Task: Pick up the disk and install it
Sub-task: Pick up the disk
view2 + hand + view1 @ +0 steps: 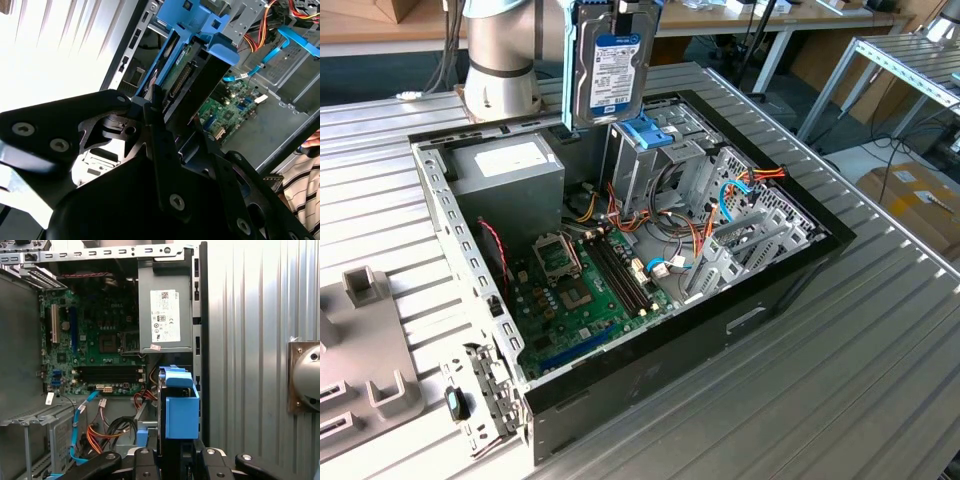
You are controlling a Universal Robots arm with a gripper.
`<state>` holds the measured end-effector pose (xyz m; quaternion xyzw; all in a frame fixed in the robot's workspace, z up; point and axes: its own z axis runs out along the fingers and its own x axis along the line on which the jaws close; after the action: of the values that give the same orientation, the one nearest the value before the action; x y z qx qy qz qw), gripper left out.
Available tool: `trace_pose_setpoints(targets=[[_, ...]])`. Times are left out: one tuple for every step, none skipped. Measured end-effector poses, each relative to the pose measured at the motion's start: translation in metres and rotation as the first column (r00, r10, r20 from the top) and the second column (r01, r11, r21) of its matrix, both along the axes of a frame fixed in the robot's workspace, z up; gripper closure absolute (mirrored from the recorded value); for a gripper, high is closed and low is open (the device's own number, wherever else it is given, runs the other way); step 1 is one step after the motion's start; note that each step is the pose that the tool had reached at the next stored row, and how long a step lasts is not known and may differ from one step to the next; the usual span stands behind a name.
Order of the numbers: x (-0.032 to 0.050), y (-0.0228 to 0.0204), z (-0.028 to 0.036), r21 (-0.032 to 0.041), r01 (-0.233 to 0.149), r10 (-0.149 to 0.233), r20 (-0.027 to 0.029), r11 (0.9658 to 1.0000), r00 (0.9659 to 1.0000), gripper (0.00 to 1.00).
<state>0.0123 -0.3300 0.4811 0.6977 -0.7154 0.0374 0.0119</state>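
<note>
— Where is your disk (610,65)?
— Your hand (175,457) is clamped on its upper end; it hangs just above the drive cage (660,170).
— Which way does it point?
— Long axis upright, label facing the exterior view's camera.

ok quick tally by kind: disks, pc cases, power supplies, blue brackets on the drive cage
disk: 1
pc case: 1
power supply: 1
blue bracket: 1
total: 4
</note>
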Motion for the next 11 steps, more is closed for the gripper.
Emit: trace_pose_setpoints(targets=[[0.0019,0.0000,0.0000,0.0000,0.000,0.000,0.0000,1.0000,1.0000,0.65],[0.0037,0.0001,0.0000,-0.0001,0.000,0.000,0.0000,1.0000,1.0000,0.65],[0.0073,0.0000,0.0000,0.0001,0.000,0.000,0.0001,1.0000,1.0000,0.65],[0.0114,0.0001,-0.0001,0.0001,0.000,0.000,0.0001,1.0000,1.0000,0.65],[0.0156,0.0001,-0.0001,0.0003,0.000,0.000,0.0001,1.0000,1.0000,0.65],[0.0179,0.0001,-0.0001,0.0002,0.000,0.000,0.0001,1.0000,1.0000,0.65],[0.0200,0.0001,-0.0001,0.0002,0.000,0.000,0.0001,1.0000,1.0000,0.65],[0.0229,0.0002,-0.0001,0.0002,0.000,0.000,0.0001,1.0000,1.0000,0.65],[0.0257,0.0002,-0.0001,0.0002,0.000,0.000,0.0001,1.0000,1.0000,0.65],[0.0287,0.0002,-0.0001,0.0002,0.000,0.000,0.0001,1.0000,1.0000,0.65],[0.0306,0.0003,0.0000,0.0001,0.000,0.000,0.0001,1.0000,1.0000,0.65]])
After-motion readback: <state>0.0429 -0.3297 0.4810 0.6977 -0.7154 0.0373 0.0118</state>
